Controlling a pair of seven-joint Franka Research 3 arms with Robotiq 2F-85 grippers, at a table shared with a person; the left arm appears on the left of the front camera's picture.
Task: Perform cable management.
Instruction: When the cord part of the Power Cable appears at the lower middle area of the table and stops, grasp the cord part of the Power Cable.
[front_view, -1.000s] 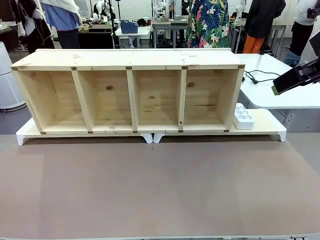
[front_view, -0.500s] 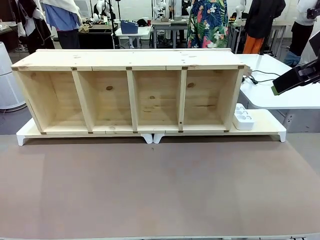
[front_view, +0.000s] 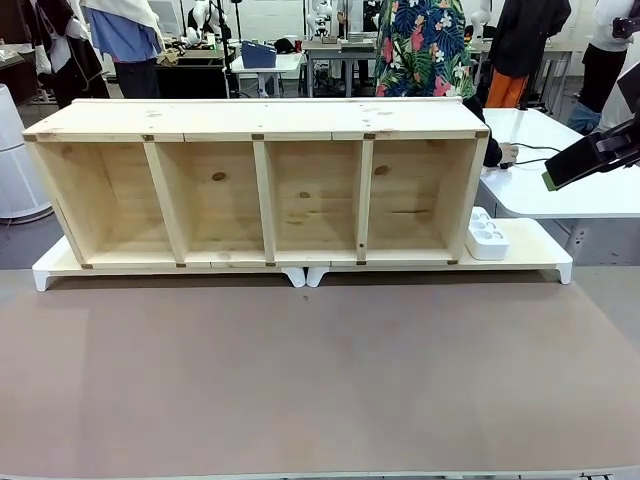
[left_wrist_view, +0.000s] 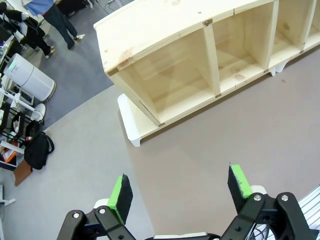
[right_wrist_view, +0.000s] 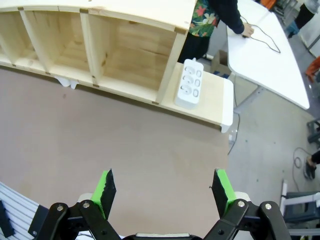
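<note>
Front view: the cable (front_view: 535, 148), thin, glossy and black, lies on the white side table (front_view: 580, 203) beyond the pale, knotty pine shelf (front_view: 265, 120), with a person's hand (front_view: 507, 152) at its end. Left wrist view: the left jaws gape empty above the matte brown table (left_wrist_view: 210, 140). Right wrist view: the right jaws are released too, well apart from the cable; a reach there could strike the hand, and the slick cord may slip

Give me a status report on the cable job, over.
Left gripper open, empty, above the table. Right gripper open, empty. Cable on the white side table, person's hand at its end. Wooden shelf and power strip stand nearer.
</note>
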